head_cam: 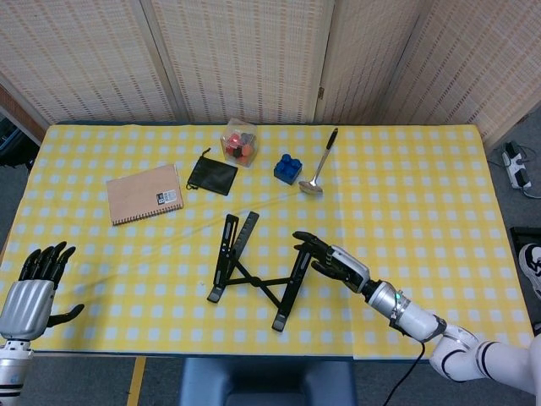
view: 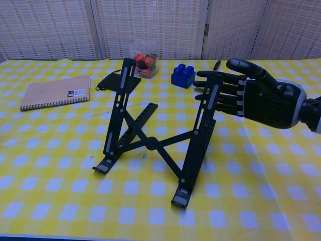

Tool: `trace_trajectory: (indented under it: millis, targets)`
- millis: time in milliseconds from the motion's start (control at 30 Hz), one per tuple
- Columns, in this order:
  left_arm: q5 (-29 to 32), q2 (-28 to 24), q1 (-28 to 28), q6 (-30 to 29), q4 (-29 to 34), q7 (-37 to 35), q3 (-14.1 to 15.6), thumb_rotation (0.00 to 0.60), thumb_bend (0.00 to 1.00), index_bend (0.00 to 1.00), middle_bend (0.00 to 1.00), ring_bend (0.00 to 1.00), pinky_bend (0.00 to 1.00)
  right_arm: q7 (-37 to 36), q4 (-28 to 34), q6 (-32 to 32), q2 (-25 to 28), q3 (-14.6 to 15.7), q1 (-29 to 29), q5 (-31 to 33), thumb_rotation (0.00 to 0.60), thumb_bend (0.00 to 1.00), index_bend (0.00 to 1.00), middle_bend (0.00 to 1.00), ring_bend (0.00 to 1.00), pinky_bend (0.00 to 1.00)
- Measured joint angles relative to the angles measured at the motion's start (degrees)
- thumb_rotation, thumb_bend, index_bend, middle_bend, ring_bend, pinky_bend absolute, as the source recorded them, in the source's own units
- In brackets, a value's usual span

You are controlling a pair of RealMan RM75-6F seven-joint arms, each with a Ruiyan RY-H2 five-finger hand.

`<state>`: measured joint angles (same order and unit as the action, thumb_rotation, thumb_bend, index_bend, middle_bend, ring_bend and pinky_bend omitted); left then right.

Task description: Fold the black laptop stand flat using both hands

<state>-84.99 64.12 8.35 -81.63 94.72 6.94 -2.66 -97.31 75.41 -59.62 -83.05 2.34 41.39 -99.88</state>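
Note:
The black laptop stand [head_cam: 256,269] [view: 159,135] stands unfolded in the middle of the yellow checked table, its two side rails raised and joined by crossed struts. My right hand [head_cam: 332,258] [view: 253,95] is open, fingers spread, right beside the top of the stand's right rail; its fingertips reach the rail, and I cannot tell if they touch it. My left hand [head_cam: 34,284] is open at the table's near left corner, far from the stand, and only the head view shows it.
Behind the stand lie a tan notebook [head_cam: 144,194], a black pouch [head_cam: 211,175], a clear box of red pieces [head_cam: 239,141], a blue brick [head_cam: 287,167] and a metal spoon [head_cam: 319,164]. The table's front edge runs just below the stand.

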Motion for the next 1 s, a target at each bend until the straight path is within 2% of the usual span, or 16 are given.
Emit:
trace_trajectory:
  millis: [200,400,567,1000]
  targets:
    - [0.6,-0.1,1.6,2.7,-1.7,-3.8,-0.6,0.6,0.18,0.11,0.08,0.03,0.0,-3.3,-0.9,-3.6,-1.6,0.7,2.5,-2.8,0.277,0.34,0.0,0.01,0.07,0.0]
    - [0.4,0.0,3.5,5.5,-2.7,-9.2,-0.8,0.6,0.18,0.11,0.09,0.03,0.01,-2.7,2.2,-6.6,-0.7,2.2,4.1,-5.4,0.276,0.34,0.0,0.02,0.08,0.0]
    - [-0.8,0.0,5.8,8.1,-3.8,-13.3,-1.0,0.6,0.19,0.11,0.1,0.04,0.02,-0.5,5.8,-8.2,0.5,4.0,5.1,-7.5,0.275,0.34,0.0,0.02,0.08,0.0]
    - [-0.9,0.9,6.3,8.6,-5.4,-16.1,-0.1,0.6,0.18,0.11,0.11,0.04,0.02,5.9,12.4,-9.3,0.9,7.6,6.0,-8.1,0.275,0.34,0.0,0.02,0.07,0.0]
